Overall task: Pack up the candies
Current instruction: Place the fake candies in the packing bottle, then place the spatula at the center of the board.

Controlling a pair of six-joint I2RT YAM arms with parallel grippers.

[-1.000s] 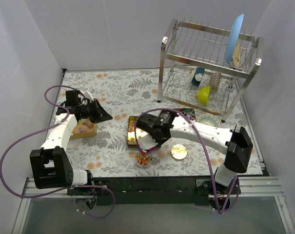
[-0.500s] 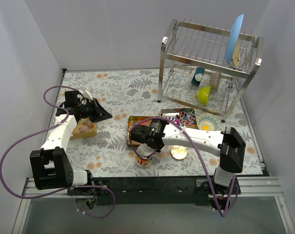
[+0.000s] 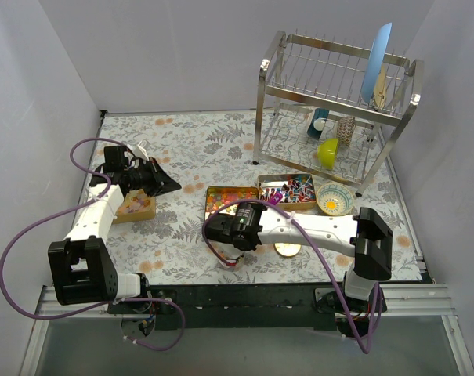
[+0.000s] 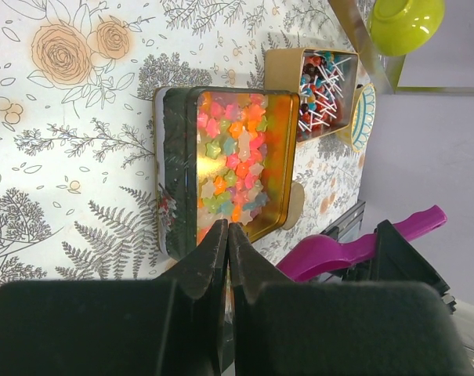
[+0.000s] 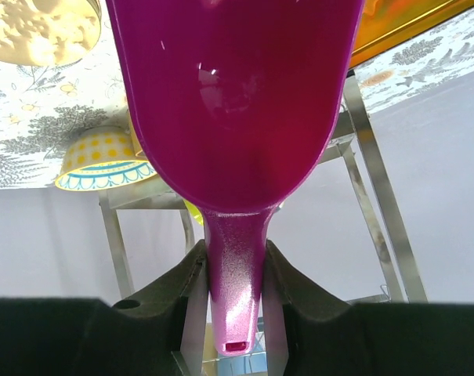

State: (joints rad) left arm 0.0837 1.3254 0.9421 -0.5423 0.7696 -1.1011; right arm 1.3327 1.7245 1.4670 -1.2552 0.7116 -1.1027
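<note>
While the left gripper (image 4: 228,235) hangs over the left part of the flowered table (image 3: 197,141) with its two fingers pressed together on nothing, the right gripper (image 5: 235,262) is clamped on the narrow handle of a purple scoop (image 5: 229,94), whose broad bowl fills the right wrist view. Most of the candies (image 4: 233,168), pale star-shaped gummies in pink, orange, yellow and green, lie in an open gold-lined tin (image 4: 168,172) at the middle of the table, just beyond the right gripper. More of them, red, blue and dark lollipops on white sticks, fill a second tin (image 4: 284,78) touching the first at its far right corner. A round gold lid (image 3: 287,250) lies flat beside the right arm, near a yellow patterned bowl (image 3: 334,198) in front of the metal dish rack (image 3: 259,117).
</note>
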